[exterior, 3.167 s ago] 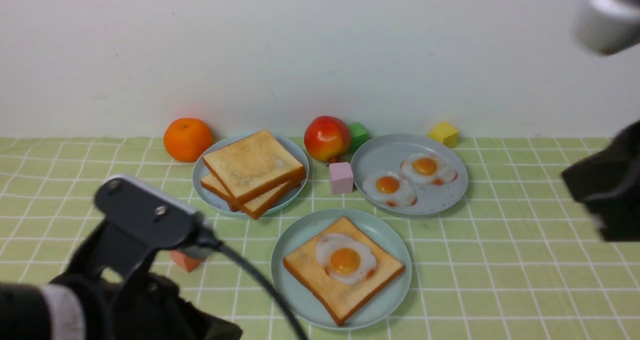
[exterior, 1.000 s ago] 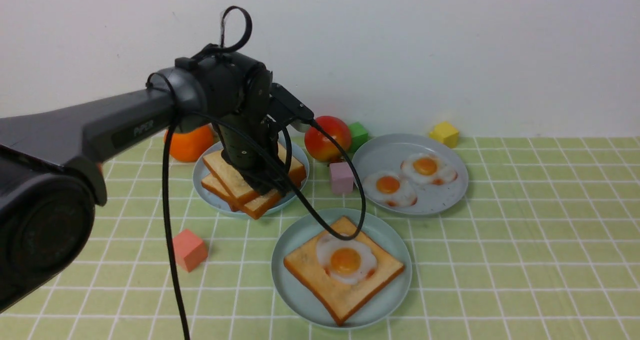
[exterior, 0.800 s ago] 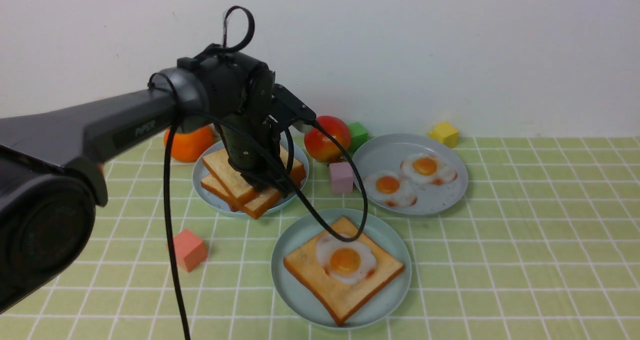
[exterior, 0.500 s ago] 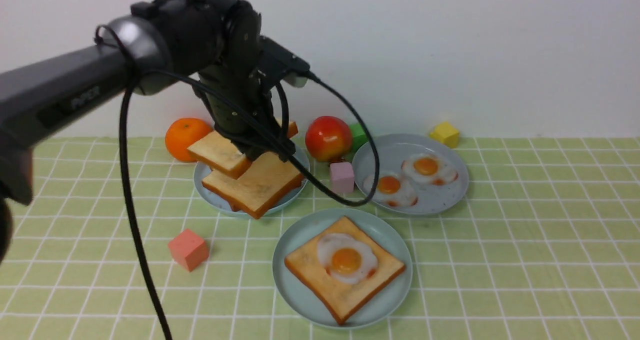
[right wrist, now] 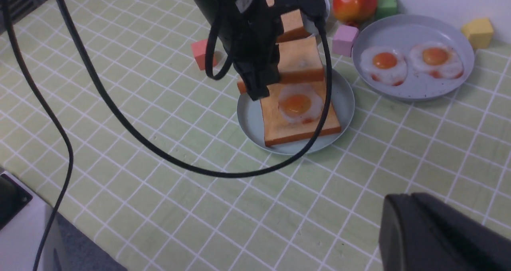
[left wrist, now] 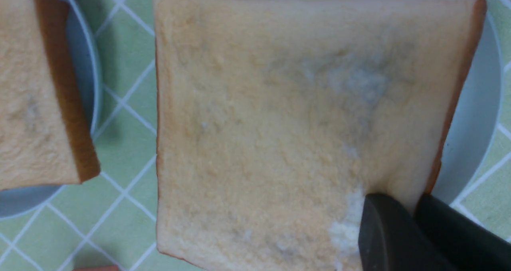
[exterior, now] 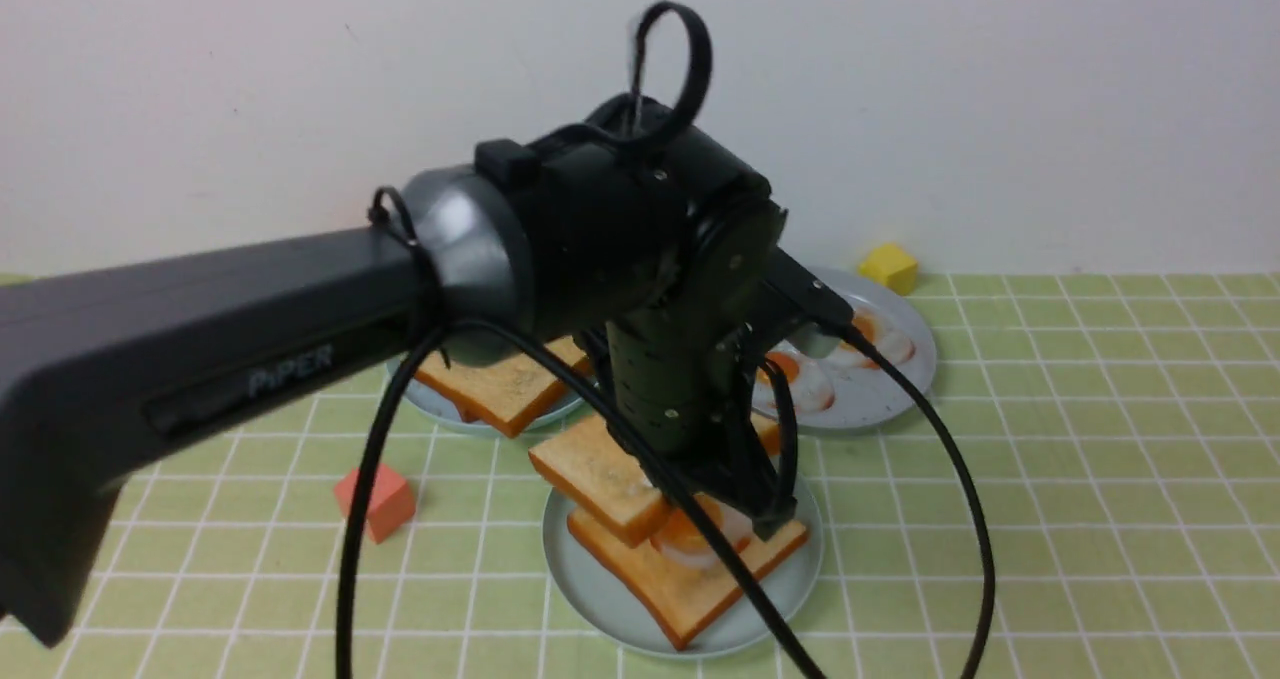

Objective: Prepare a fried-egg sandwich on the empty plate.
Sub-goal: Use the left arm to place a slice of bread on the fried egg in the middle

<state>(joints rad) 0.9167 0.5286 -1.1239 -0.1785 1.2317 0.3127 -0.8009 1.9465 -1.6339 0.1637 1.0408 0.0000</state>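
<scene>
On the green-checked table point(exterior: 1100, 519), the round pale mint plastic plate point(exterior: 600, 604) sat at 6 o'clock among the plates. It carried a square golden-brown toast slice point(right wrist: 295, 129) topped with a fried egg point(right wrist: 297, 103). The left hand point(left wrist: 405, 207) pinched a second square toast slice point(exterior: 600, 474) near one corner, over the plate's 10 o'clock side. We judged this the capping step. Next, the held slice needs shifting toward 4 o'clock, lowering flat and releasing.

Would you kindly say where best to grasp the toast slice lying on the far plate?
Its near corner, from the robot's side, low: the toast slice lies flat, and that corner seems to jut past the plate rim, leaving room beneath.
</scene>
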